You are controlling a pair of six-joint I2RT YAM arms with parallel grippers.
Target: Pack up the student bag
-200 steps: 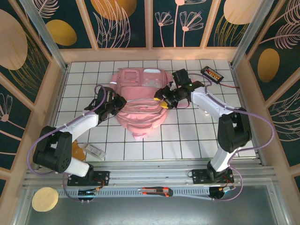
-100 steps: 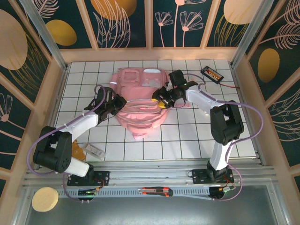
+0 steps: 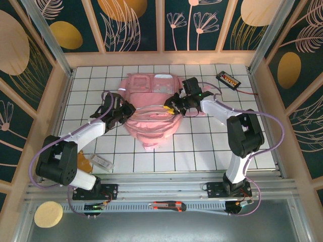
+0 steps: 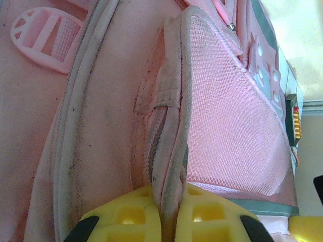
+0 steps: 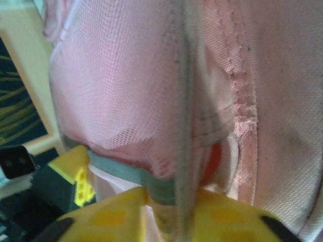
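**Step in hand:** opening the bag (image 3: 150,128) so that packing can start. Judged an early stage, with no item yet at the mouth.

**Grip state**
- Left gripper (image 4: 169,214): pressed together on the grey piped edge at the bag's left side, with the fabric pinched between the yellow pads (image 4: 126,217).
- Right gripper (image 5: 176,204): closing on the grey trim under the mesh pocket at the bag's right side, with the trim between its pads.

**Next move (judgement)**
- Draw the two grips apart and slightly upward to spread the opening.
- Keep the pull even on both sides, since soft fabric is likely to sag or fold back.
- Watch for slip, because the thin trim gives little to hold.
- Hold one side and free the other gripper before fetching any item.

**Bag, position:** flat on the tiled surface (image 3: 202,151), between the two grippers, top end towards the back wall.

**Bag, appearance**
- Pink fabric, soft and limp, creased across the middle.
- Fine pink mesh panel bordered by grey piping.
- Translucent pockets at the far end.
- Pale strap buckle near the left grip.
- Light soiling along the seams.
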